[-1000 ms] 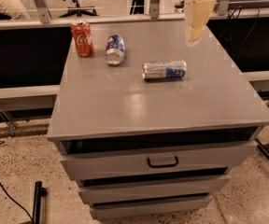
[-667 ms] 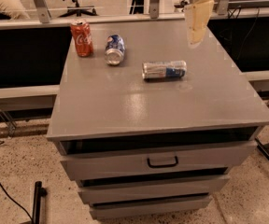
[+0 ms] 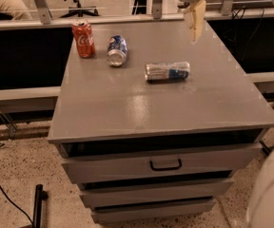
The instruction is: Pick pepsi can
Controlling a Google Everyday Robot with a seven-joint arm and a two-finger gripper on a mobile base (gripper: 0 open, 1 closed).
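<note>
Gripper (image 3: 195, 26), state unclear, hangs over cabinet (image 3: 127, 109) rear, apart from tipped pepsi can (image 3: 117, 50).

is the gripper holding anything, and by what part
Nothing is held. The gripper hangs over the far right of the cabinet top, well apart from the pepsi can lying on its side.

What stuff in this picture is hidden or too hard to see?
1. Gripper, above the table at its back right: its arm is cut off by the top edge of the camera view.
2. Pepsi can, lying on its side: the underside is hidden by the can itself.
3. Drawers: insides hidden behind their fronts.
</note>
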